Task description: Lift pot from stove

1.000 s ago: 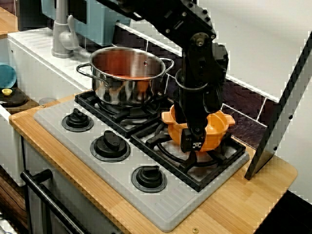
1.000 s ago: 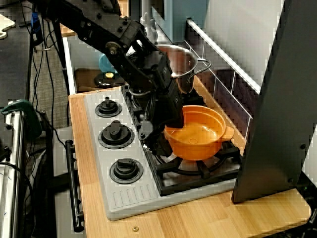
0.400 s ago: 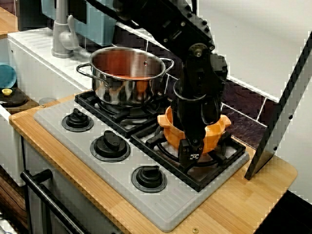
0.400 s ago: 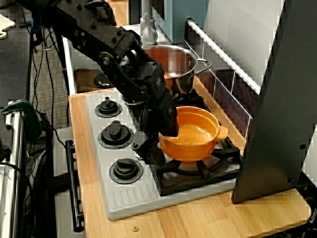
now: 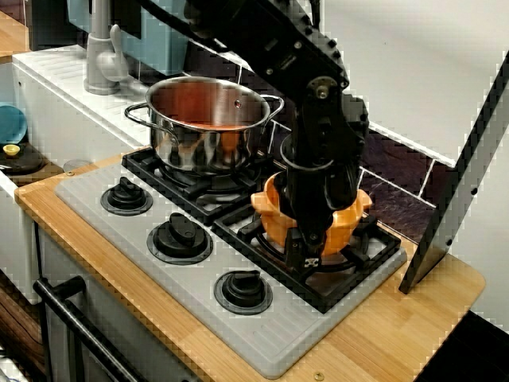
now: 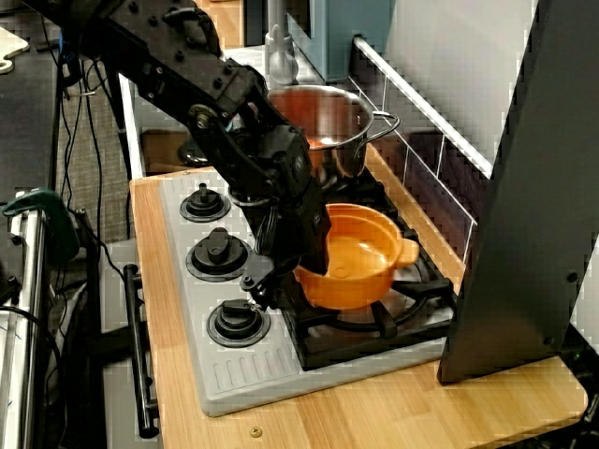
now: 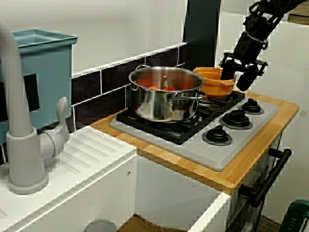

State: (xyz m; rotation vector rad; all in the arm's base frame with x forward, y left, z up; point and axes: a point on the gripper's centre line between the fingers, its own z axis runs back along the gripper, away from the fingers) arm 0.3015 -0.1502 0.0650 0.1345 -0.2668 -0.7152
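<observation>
Gripping only the near rim, the claw (image 6: 281, 267) is clamped on the orange pot (image 6: 360, 260), which still rests on the stove (image 6: 225, 360) grate at frame centre and could slip and drop back onto it once lifted.

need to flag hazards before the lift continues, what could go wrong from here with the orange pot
1. The pincer pinches only the near rim of the orange pot, which still rests on the grate; it may rotate or slip out.
2. The pot sits on the burner grate of the stove; its far side could catch on a grate bar.
3. The steel pot stands close behind, so a backward swing might knock it.
</observation>
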